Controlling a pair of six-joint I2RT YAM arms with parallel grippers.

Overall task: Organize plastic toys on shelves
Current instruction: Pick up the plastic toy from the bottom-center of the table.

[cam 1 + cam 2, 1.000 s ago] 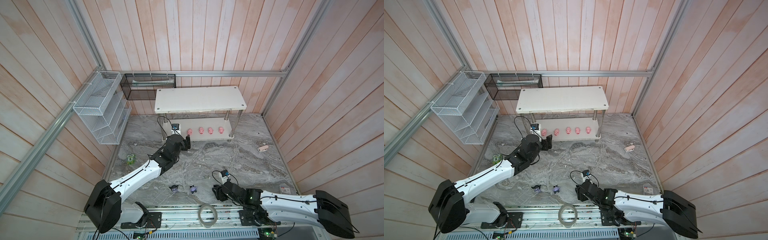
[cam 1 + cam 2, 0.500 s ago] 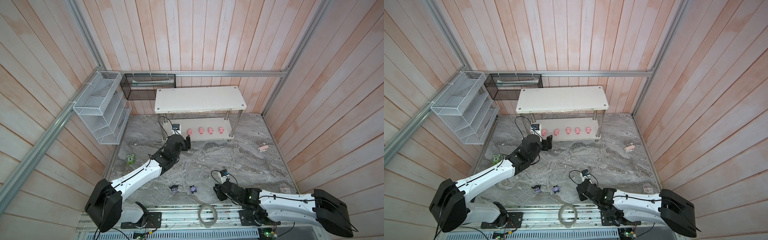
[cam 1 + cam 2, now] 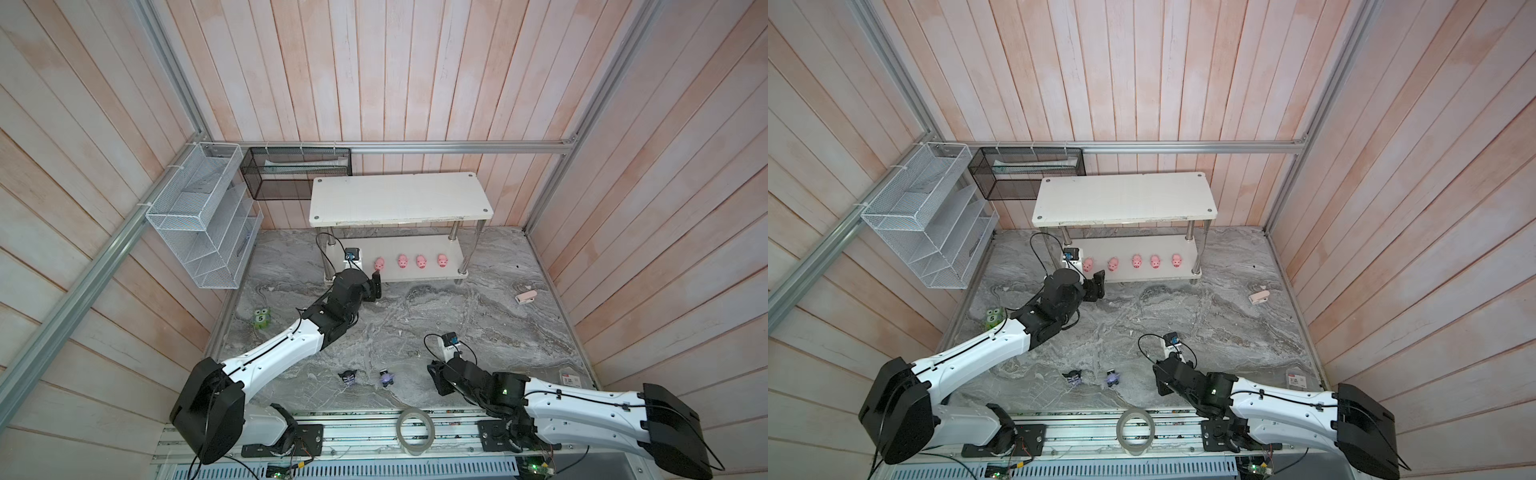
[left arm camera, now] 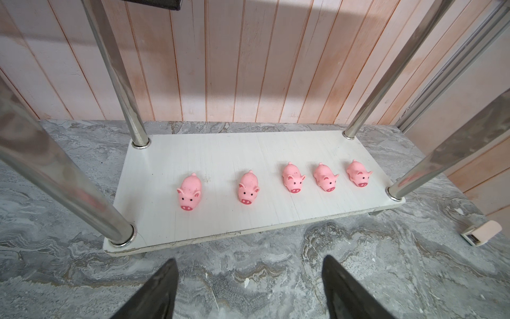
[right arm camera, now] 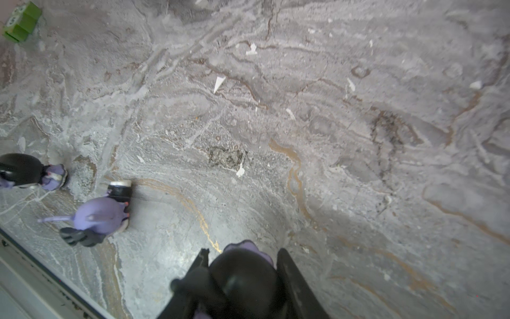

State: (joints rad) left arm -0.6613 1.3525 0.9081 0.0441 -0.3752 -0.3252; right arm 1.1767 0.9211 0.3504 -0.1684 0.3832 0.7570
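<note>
Pink pigs [image 4: 294,176], five in a row, stand on the lower board of the shelves [image 4: 220,154]. My left claw [image 4: 249,259] hangs wide open and empty just in front of it. My right claw [image 5: 243,250] is pinched on one black-purple figurine [image 5: 242,279] down at the desk [image 5: 331,138]. Two more figurines [image 5: 99,215] lie nearby.

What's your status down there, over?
Left gripper open, empty, fronting the lower shelf. Right gripper clamped on a black-purple figurine. Five pink pigs shelved; two figurines on the tabletop.

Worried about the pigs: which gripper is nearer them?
Left. The left gripper sits just before the lower shelf, facing the pigs; the right gripper holds a figurine across the table.
</note>
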